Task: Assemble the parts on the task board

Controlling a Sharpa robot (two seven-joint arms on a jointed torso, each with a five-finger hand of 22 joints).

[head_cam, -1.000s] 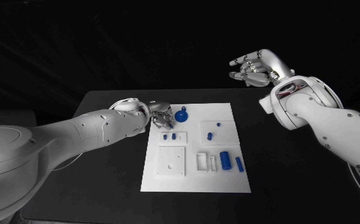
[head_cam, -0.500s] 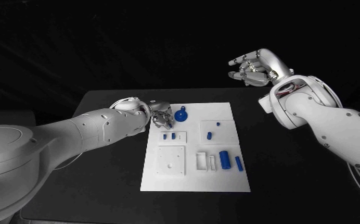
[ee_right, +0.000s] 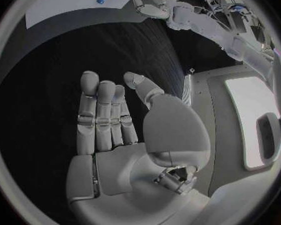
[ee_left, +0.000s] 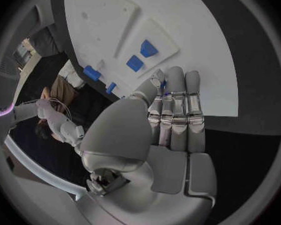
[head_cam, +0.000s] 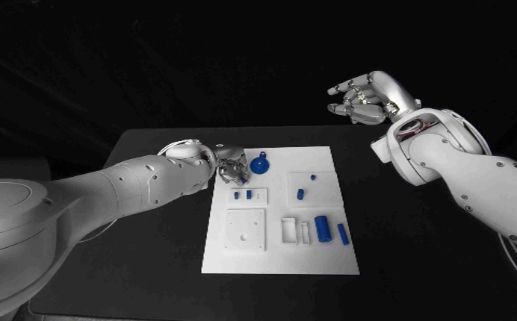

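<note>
the round blue part (head_cam: 260,164) still in place on the task board (head_cam: 323,257) beside the left robot hand (head_cam: 231,168), grip unclear; right robot hand (head_cam: 364,98) raised, loosely spread, empty.

Left robot hand (head_cam: 229,166) crowding round part (head_cam: 260,164)

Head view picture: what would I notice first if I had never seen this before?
First, the flat white rectangular task board in the middle of the black table, dotted with small blue parts such as a round blue knob-shaped piece near its far left corner. Next, the silver left robot hand down at that corner beside the knob. The silver right robot hand is raised high above the table, holding nothing.
</note>
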